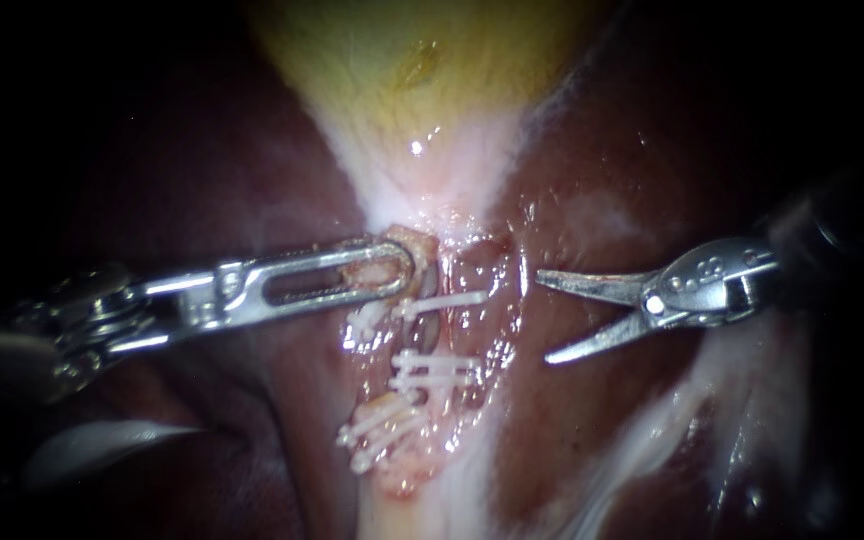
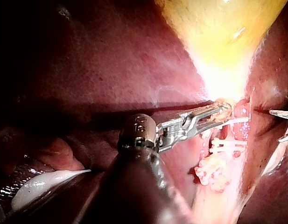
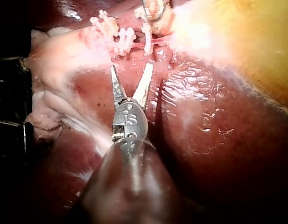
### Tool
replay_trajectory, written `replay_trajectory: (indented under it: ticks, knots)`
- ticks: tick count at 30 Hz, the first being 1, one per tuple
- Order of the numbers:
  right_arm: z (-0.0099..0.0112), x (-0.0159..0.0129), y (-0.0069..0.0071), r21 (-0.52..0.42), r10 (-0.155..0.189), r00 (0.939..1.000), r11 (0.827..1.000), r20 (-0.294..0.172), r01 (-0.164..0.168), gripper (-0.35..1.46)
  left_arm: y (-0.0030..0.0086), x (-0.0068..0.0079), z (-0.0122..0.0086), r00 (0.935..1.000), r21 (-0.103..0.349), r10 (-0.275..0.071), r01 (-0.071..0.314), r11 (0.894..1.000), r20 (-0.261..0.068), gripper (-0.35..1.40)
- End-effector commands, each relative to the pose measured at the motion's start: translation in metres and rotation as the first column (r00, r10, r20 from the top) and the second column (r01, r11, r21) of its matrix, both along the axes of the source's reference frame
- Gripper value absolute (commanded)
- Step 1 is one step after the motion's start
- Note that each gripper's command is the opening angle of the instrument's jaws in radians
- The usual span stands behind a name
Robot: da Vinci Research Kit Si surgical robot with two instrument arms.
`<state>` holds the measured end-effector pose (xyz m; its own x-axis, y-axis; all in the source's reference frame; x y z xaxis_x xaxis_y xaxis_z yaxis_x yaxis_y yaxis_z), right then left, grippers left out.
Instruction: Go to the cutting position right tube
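The yellow gallbladder (image 1: 422, 60) narrows down to a pale neck between dark red liver lobes (image 1: 202, 180). Below the neck, pinkish tubes (image 1: 452, 335) run downward, crossed by several white clips (image 1: 432, 372). My left instrument (image 1: 397, 268) reaches in from the left, its slotted jaws shut on a pale stub of tissue (image 1: 410, 243) at the neck, just above the top clip. My right instrument (image 1: 543, 317) has two thin blades standing open, apart from the tubes and just right of them. In the right wrist view its open blades (image 3: 131, 67) point at the clips (image 3: 116, 36), a short gap away.
Pale fatty tissue (image 1: 652, 440) runs along the lower right. A glossy white strip (image 1: 102, 440) lies at the lower left beside the left shaft. Liver (image 3: 204, 130) borders both sides of the clipped area.
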<state>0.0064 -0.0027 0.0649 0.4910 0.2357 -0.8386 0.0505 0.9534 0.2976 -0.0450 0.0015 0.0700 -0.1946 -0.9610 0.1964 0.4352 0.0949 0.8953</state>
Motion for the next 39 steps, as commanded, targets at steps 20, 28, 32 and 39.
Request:
replay_trajectory:
  ticks: [20,28,32,39]
  knots:
    - [-0.0001,0.0004,-0.0001,0.006,-0.006,1.0000,1.000,-0.007,0.006,1.45,0.0028,0.0040,-0.0083,0.9987,-0.010,-0.036,0.036,0.999,0.037,-0.35]
    - [-0.0001,0.0010,-0.0004,0.031,-0.011,0.9998,0.999,-0.018,0.011,1.45,0.0033,0.0050,-0.0084,0.9985,-0.016,-0.045,0.046,0.999,0.032,-0.35]
    - [0.0002,0.0015,-0.0009,0.115,0.015,0.9998,0.993,-0.012,-0.013,1.45,0.0033,0.0051,-0.0085,0.9985,-0.016,-0.046,0.046,0.999,0.031,-0.35]
    - [0.0015,0.0022,-0.0024,0.386,0.054,0.9948,0.919,0.087,-0.083,1.45,0.0033,0.0051,-0.0085,0.9985,-0.016,-0.046,0.046,0.999,0.031,-0.35]
